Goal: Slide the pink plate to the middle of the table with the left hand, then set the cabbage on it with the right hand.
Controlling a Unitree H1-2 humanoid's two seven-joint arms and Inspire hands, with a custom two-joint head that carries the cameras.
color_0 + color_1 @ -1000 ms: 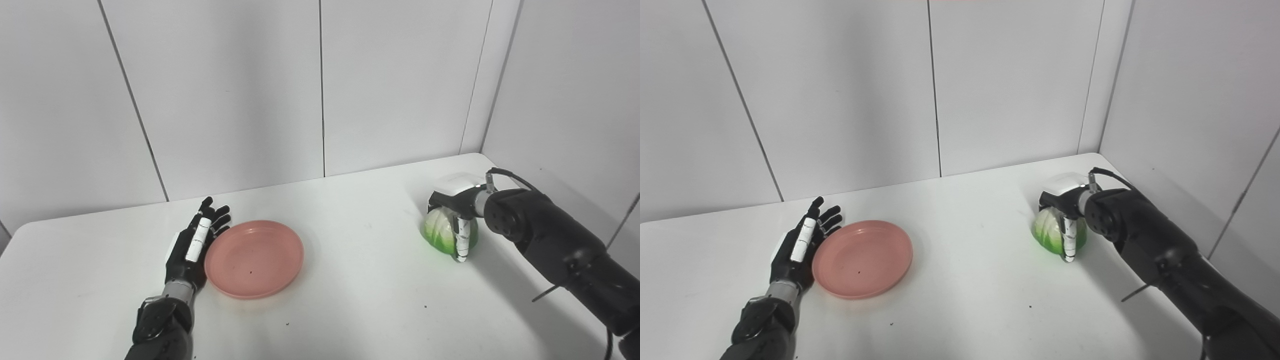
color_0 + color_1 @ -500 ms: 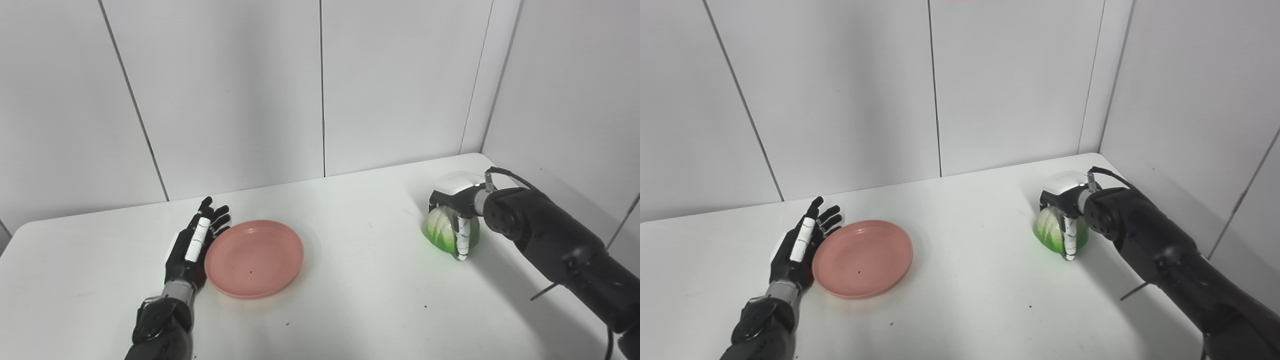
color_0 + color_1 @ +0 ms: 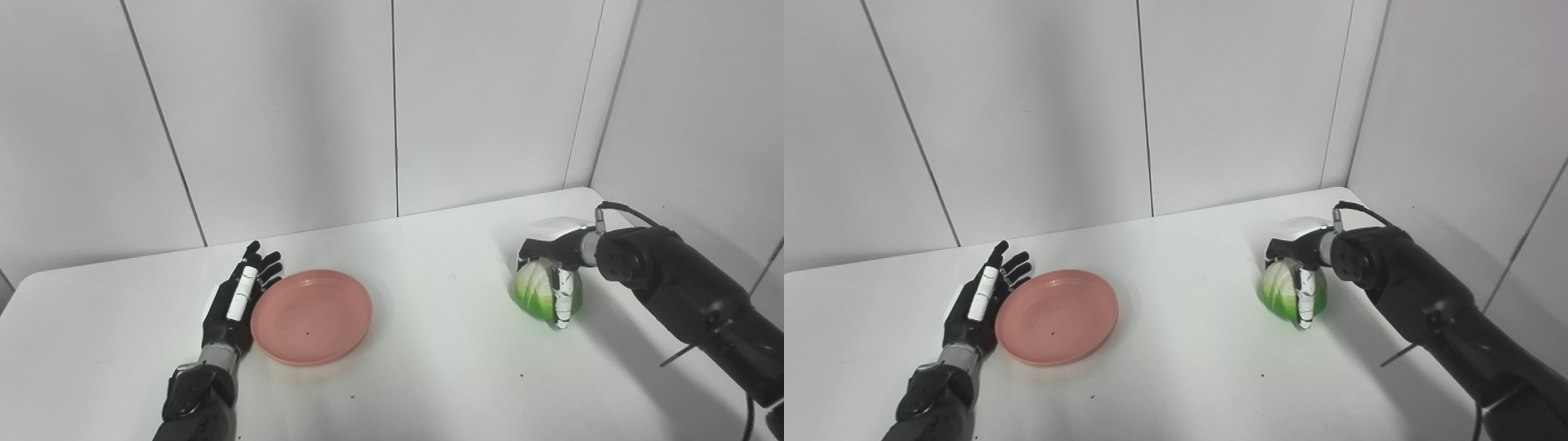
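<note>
— Pink round plastic plate: where is it seen on the white table?

— It is seen lying flat at about 9 o'clock from the table's middle, on the left half. The left hand, black with white segments, is laid just beside the plate's left rim, at the plate's 9 o'clock, with the fingers stretched out and spread. Nothing is held by it. Whether the rim is actually touched cannot be told.

— And the round green and white cabbage?

— It is found at about 3 o'clock on the table, well apart from the plate. It is clasped from above by the right hand, whose white back is seen over its top and whose fingers are curled down its near side. Whether the cabbage is resting on the table or lifted just clear of it cannot be told.

— What is seen behind?

— Plain grey wall panels are seen at 12 o'clock and along the right side.
</note>
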